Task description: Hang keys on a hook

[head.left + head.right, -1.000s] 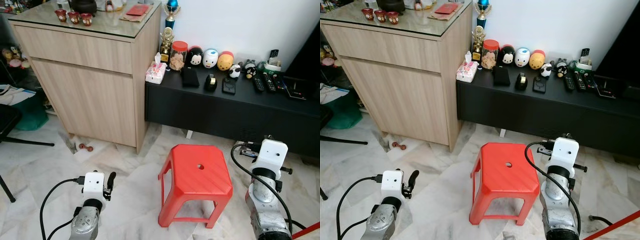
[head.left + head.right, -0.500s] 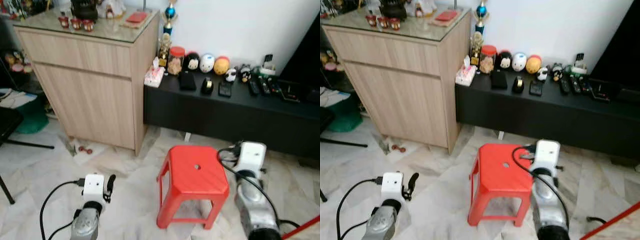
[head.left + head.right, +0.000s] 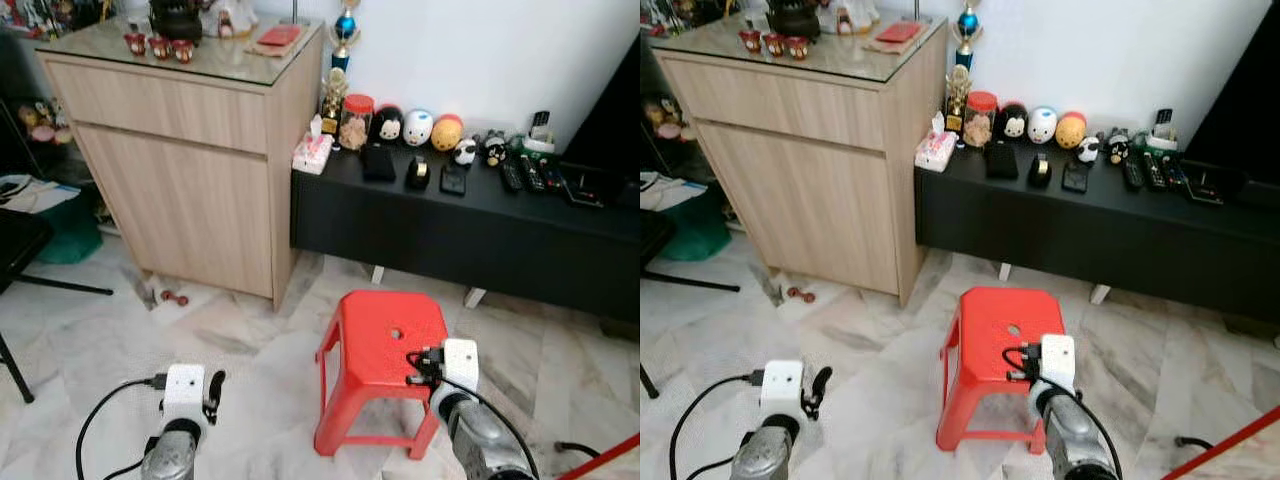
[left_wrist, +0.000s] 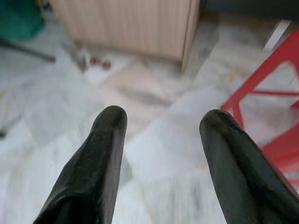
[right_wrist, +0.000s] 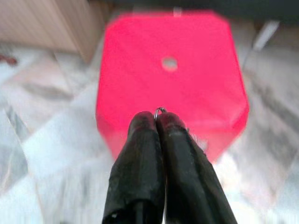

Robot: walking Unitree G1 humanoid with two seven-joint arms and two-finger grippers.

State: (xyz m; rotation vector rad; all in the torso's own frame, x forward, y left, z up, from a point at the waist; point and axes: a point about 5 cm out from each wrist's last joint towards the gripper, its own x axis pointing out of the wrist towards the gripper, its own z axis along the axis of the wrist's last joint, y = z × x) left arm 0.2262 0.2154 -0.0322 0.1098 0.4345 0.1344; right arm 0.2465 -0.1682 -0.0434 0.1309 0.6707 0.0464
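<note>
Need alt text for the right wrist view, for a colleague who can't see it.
The right gripper, its two black fingers pressed together, pinches a small metal key ring at its tips. Beyond it stands a red plastic stool on a pale marble floor.

Bright even light, wrist views blurred

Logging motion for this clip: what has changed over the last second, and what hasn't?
The right arm swung inward and lower, from beside the red stool to over its near right corner. Its jaws are shut on a key ring. The camera shifted slightly. The left gripper stays low over the floor, jaws open; the stool and cabinet are unmoved.
</note>
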